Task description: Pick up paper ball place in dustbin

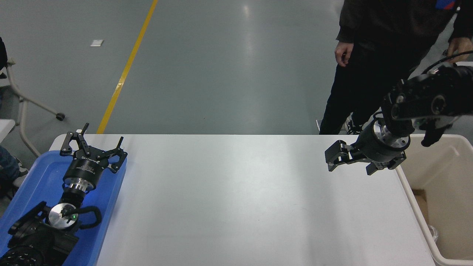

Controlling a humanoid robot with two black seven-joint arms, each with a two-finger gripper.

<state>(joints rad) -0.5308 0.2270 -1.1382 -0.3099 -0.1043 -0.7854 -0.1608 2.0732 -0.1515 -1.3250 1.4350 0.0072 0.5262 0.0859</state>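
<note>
The paper ball is not in view anywhere on the table. The cream-white dustbin [451, 173] stands off the table's right end, partly behind my right arm. My right gripper [334, 158] is open and empty, hovering above the table's far right part, just left of the dustbin's rim and pointing down. My left gripper [94, 142] is open and empty, parked over the blue tray [40, 177] at the lower left.
The white table [236, 192] fills the middle of the view. A person in dark clothes [369, 55] stands at the table's far right corner, close behind my right arm. A chair on castors [22, 99] stands at the far left.
</note>
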